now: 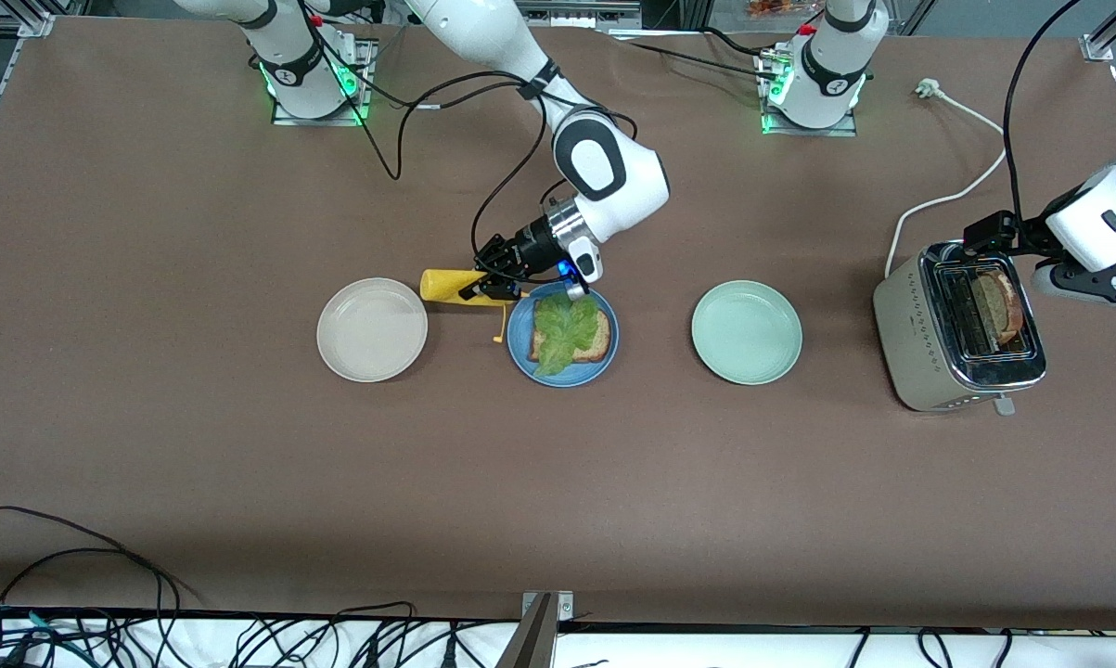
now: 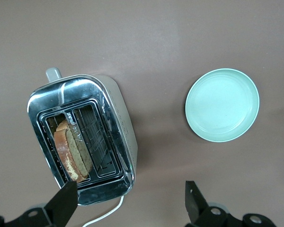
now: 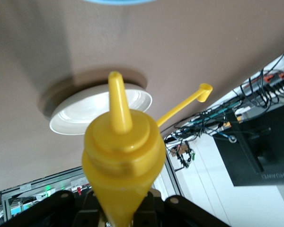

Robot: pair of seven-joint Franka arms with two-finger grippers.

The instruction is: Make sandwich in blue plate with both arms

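Both arms (image 1: 604, 167) are glossy white with black joint bands, black cables, green-lit bases and black end effectors.

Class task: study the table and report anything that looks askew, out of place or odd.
The yellow squeeze bottle, held by the right gripper, is tipped on its side, its cap dangling. A bread slice leans crooked in the toaster. The left gripper hangs open above it.
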